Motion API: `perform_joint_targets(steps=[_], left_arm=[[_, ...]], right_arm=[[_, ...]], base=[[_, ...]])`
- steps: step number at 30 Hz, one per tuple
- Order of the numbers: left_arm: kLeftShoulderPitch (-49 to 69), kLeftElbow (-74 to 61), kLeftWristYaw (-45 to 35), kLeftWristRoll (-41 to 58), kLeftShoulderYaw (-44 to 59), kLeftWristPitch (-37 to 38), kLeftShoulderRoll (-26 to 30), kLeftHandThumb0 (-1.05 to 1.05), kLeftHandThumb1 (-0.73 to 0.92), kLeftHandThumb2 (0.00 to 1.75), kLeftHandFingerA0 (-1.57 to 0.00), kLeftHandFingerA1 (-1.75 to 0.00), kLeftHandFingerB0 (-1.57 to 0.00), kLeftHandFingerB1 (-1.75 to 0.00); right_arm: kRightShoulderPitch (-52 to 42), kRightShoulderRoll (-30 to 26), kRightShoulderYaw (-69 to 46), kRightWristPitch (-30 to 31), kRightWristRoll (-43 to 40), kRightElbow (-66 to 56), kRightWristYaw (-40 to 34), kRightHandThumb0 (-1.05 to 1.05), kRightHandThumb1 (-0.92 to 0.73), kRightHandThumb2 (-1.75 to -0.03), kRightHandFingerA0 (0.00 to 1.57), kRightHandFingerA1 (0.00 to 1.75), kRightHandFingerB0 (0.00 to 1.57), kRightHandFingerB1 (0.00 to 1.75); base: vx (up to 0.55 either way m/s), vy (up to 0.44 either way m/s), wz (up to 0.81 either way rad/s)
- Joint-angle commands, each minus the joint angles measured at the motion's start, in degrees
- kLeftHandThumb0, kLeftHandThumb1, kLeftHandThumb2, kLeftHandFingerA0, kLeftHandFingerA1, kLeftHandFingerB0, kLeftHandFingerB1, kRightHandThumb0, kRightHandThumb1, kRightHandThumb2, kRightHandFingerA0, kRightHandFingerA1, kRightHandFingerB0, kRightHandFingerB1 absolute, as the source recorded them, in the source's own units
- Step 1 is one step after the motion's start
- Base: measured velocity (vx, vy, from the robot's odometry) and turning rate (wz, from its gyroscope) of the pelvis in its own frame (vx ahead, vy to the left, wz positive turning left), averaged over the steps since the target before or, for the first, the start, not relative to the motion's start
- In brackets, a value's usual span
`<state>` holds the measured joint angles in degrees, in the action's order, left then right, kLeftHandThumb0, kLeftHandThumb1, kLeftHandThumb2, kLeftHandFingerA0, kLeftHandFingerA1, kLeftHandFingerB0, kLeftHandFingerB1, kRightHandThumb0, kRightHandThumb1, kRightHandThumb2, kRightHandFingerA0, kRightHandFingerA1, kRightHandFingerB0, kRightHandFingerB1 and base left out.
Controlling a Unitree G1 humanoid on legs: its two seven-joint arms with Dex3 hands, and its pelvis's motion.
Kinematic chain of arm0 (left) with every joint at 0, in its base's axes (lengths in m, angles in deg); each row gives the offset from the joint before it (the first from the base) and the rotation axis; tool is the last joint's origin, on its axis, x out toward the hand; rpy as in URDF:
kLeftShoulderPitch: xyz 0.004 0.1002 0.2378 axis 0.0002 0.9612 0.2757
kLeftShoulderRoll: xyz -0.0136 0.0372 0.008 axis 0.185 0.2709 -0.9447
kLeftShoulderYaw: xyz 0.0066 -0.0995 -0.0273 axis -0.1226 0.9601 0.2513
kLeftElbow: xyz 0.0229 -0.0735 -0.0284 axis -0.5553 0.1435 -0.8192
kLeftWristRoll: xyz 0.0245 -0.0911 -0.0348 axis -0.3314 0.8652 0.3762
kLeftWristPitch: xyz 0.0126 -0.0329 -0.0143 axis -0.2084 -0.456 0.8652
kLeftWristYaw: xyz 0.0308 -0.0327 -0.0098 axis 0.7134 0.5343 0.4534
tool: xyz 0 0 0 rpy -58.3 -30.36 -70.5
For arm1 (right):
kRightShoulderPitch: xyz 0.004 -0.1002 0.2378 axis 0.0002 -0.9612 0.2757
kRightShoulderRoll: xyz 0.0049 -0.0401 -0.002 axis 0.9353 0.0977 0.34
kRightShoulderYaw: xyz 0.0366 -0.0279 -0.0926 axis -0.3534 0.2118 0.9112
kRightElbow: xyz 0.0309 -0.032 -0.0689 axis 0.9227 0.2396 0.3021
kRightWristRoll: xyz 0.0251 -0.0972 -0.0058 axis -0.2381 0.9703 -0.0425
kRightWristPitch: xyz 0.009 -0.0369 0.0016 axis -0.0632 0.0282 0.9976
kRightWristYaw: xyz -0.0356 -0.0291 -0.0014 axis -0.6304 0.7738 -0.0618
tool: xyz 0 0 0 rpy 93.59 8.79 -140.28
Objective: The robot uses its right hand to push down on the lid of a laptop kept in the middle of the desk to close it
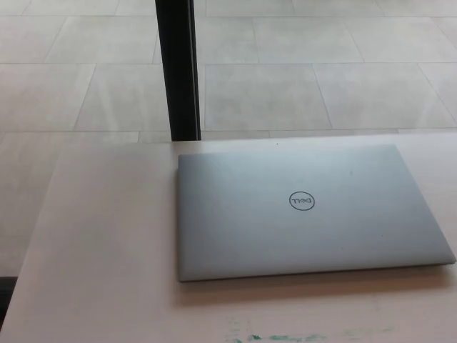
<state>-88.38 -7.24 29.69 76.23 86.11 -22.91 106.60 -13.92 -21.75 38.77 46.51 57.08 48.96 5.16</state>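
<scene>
On desk (pixel 100 236): laptop (pixel 307 211) closed, flat; neither robot hand visible, state untellable.

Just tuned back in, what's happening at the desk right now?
Nothing is handling anything at this moment: neither robot hand shows in the head view. The silver laptop lies flat on the pale desk with its lid fully down, round logo facing up. A black post stands behind the desk's far edge. The closing looks done.
</scene>
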Motion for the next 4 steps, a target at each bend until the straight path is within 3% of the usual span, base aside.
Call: perform_joint_targets(steps=[1, 4], left_arm=[[-0.2, -0.1, 0.6, 0.3, -0.1, 0.2, 1.4, -1.05, 0.84, 0.73, -0.35, -0.44, -0.26, -0.36], [-0.1, -0.2, 0.1, 0.6, 0.1, 0.4, 1.3, -1.05, 0.83, 0.73, -0.34, -0.45, -0.25, -0.37]], right_arm=[[0.2, -1.1, -0.1, -1.1, -1.0, 0.4, -0.8, -0.87, -0.75, -0.62, 0.56, 1.40, 0.04, 0.88], [0.4, -1.0, -0.8, -1.3, -2.0, 0.9, 0.6, -0.86, -0.72, -0.64, 0.50, 1.40, 0.04, 0.84]], base=[[0.00, 0.000, 0.00], [0.00, 0.000, 0.00]])
